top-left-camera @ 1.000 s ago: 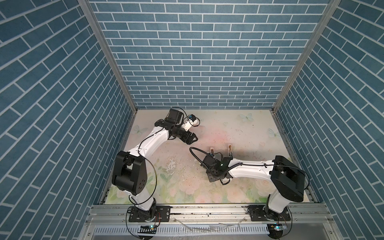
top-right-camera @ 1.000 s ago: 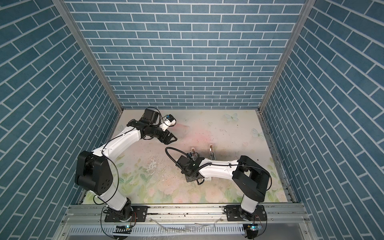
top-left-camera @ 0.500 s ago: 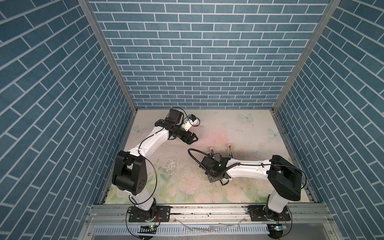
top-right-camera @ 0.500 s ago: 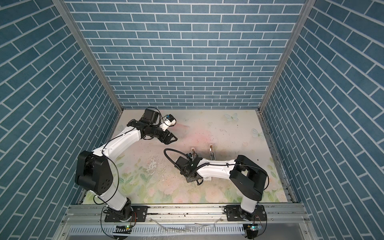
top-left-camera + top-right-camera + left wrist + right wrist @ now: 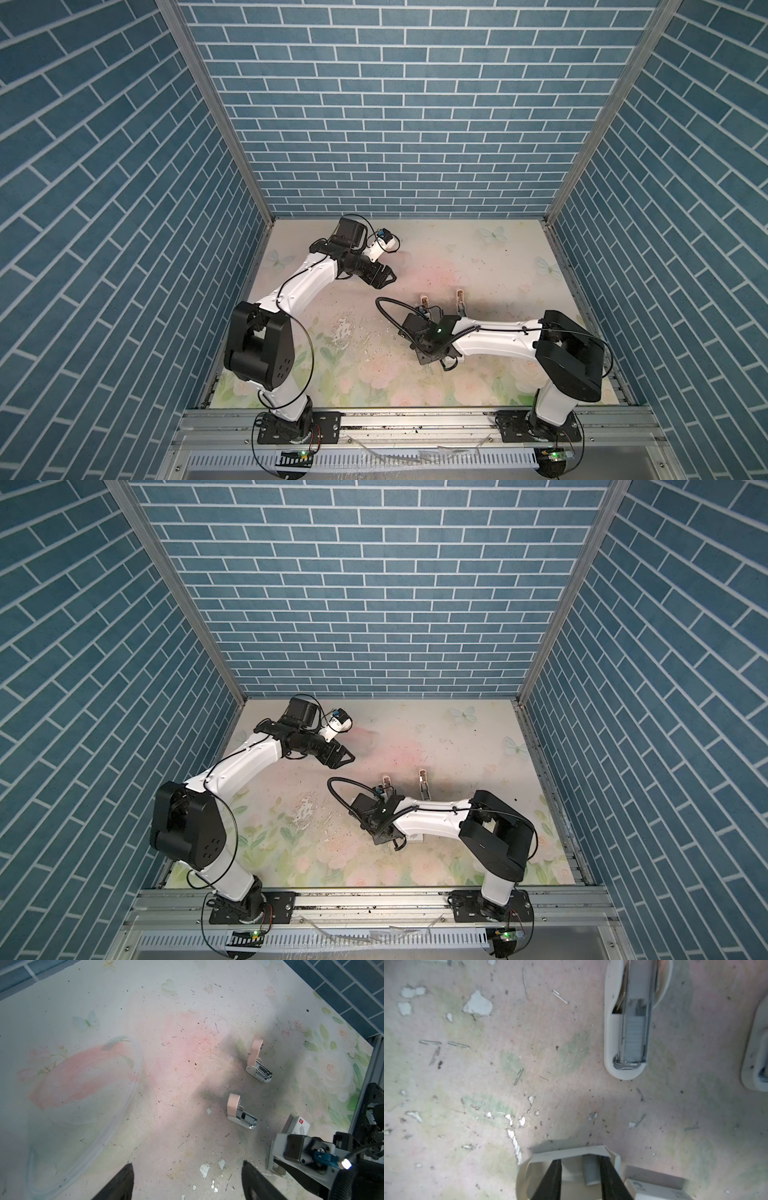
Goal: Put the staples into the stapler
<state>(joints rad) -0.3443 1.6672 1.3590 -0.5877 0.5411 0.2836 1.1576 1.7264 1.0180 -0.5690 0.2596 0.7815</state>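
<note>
**Right claw (image 5: 580, 1159) parted around the staples in their box tray**
Its jaws straddle the staples (image 5: 590, 1169) without pinching them. The white tray (image 5: 571, 1152) lies near the open stapler (image 5: 627, 1028) on the surface (image 5: 508, 1084). The left claw (image 5: 187, 1163) hangs spread and empty. The strip sits off-centre, so closing could skew or snap it.

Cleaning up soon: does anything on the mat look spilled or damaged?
Yes: loose staples lie scattered over the mat beside the open stapler, outside any box. The mat's print has also flaked off, leaving white patches.
</note>
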